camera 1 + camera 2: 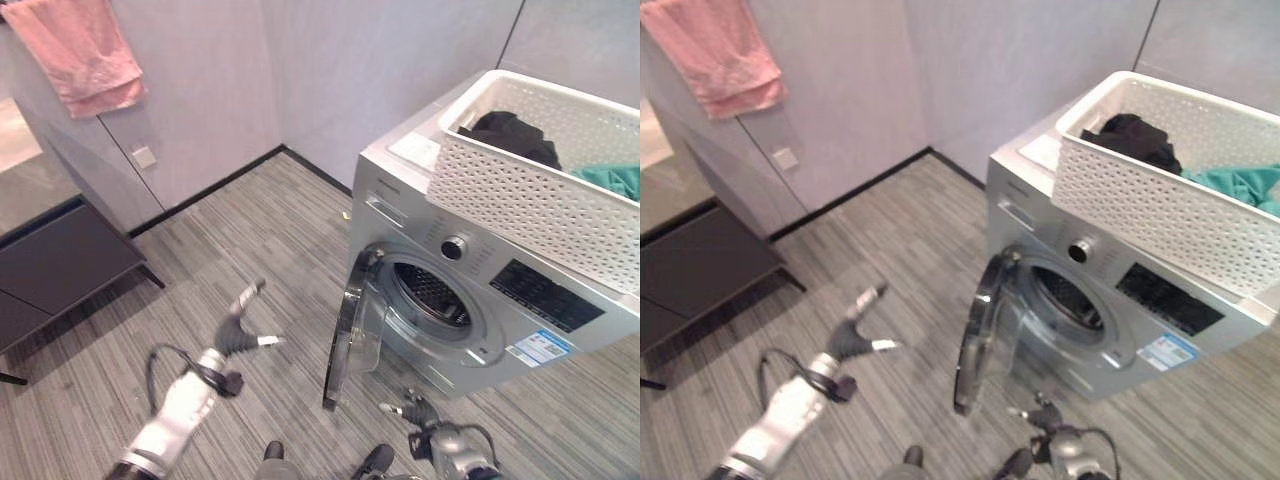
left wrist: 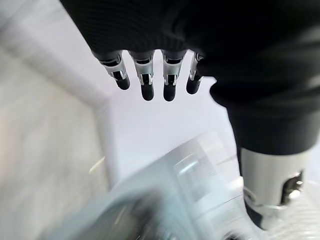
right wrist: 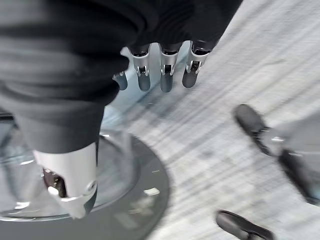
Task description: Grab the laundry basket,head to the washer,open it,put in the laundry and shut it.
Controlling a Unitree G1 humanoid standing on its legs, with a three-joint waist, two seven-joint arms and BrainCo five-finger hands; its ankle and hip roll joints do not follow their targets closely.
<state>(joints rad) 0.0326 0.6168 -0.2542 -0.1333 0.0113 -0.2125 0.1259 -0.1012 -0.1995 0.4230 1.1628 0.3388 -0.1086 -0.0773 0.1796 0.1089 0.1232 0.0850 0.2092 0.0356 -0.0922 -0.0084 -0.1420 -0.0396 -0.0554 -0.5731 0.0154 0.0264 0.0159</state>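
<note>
While the washer (image 1: 470, 300) stands with its round door (image 1: 352, 335) swung open to the side, the white laundry basket (image 1: 530, 195) sits on the washer's top, overhanging its front edge above the control panel. Inside it lie a black garment (image 1: 512, 135) and a teal garment (image 1: 612, 180), both loose and crumpled.

Left hand (image 1: 240, 325): high over the floor, left of the door, fingers straight and apart, holding nothing. Right hand (image 1: 415, 410): well above the floor, in front of the washer beside the open door, fingers relaxed, empty.

Judgement on handling: clothes are soft and light, will drape and snag on the perforated basket walls. Take each by a bunched fold near its middle, pinching thumb against fingers, so trailing ends stay short on the way to the drum opening (image 1: 432, 292). Basket is stiff but light; a tug on cloth could slide it off the top edge.
</note>
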